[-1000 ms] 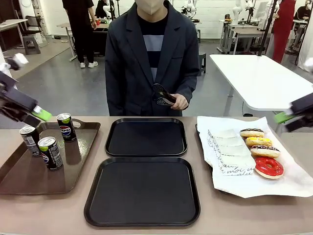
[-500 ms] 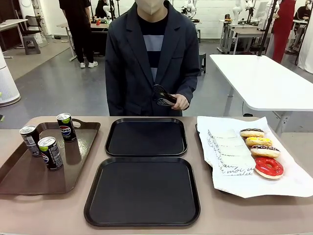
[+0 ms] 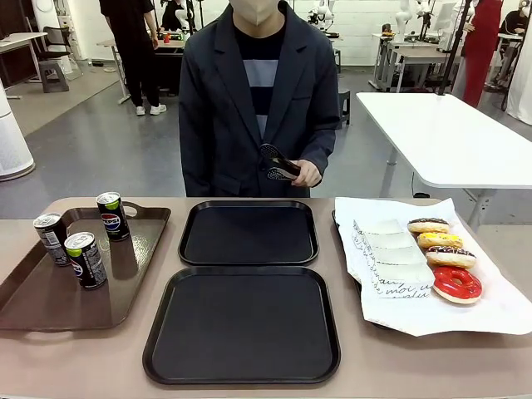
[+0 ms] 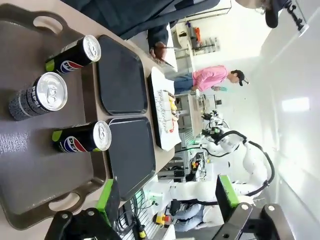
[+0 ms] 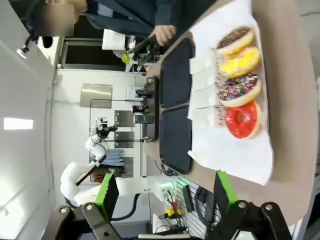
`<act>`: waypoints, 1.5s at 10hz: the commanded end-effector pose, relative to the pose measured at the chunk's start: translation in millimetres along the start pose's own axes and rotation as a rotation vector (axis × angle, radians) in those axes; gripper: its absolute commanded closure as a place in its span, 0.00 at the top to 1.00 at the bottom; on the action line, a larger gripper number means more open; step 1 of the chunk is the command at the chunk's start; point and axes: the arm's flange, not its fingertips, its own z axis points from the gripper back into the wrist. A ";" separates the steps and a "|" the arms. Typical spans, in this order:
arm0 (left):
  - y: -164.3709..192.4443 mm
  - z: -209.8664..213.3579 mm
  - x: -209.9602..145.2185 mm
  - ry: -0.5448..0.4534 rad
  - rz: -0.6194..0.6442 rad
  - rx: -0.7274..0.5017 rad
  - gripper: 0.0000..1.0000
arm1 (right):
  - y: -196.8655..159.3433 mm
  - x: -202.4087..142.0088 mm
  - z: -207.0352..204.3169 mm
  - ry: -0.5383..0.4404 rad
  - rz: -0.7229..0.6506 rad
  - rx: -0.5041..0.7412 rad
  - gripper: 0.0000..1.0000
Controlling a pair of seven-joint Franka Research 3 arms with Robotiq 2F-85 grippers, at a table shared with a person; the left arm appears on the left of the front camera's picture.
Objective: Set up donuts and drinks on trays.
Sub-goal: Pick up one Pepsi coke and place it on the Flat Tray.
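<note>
Two black trays, the far one [image 3: 248, 234] and the near one [image 3: 242, 326], lie bare mid-table. Three drinks [image 3: 113, 216] [image 3: 51, 238] [image 3: 86, 260] stand on a brown handled tray [image 3: 50, 303] at the left. Several donuts [image 3: 439, 241] sit in a row on white paper at the right, beside white sleeves [image 3: 391, 258]. In the left wrist view my left gripper [image 4: 165, 195] hangs open off to the side of the drinks [image 4: 82, 137]. In the right wrist view my right gripper [image 5: 165, 192] is open, off to the side of the donuts [image 5: 240, 62].
A person stands at the far side behind the far tray, holding black tongs [image 3: 278, 164] in one hand. The donut paper [image 3: 490, 312] overhangs its tray toward the right table edge. A white table [image 3: 449, 137] stands behind at the right.
Both arms, seen at the left and right edges of the front view a second ago, have drawn back out of it. The objects and the person have not moved.
</note>
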 end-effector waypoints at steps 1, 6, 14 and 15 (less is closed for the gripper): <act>1.9 2.2 0.3 -0.023 -0.016 -0.031 1.00 | -8.9 3.9 8.9 0.013 0.024 0.018 1.00; 6.7 10.6 -4.3 -0.034 0.023 -0.004 1.00 | -13.6 -0.5 6.0 -0.011 0.011 0.005 1.00; 6.7 10.6 -4.3 -0.034 0.023 -0.004 1.00 | -13.6 -0.5 6.0 -0.011 0.011 0.005 1.00; 6.7 10.6 -4.3 -0.034 0.023 -0.004 1.00 | -13.6 -0.5 6.0 -0.011 0.011 0.005 1.00</act>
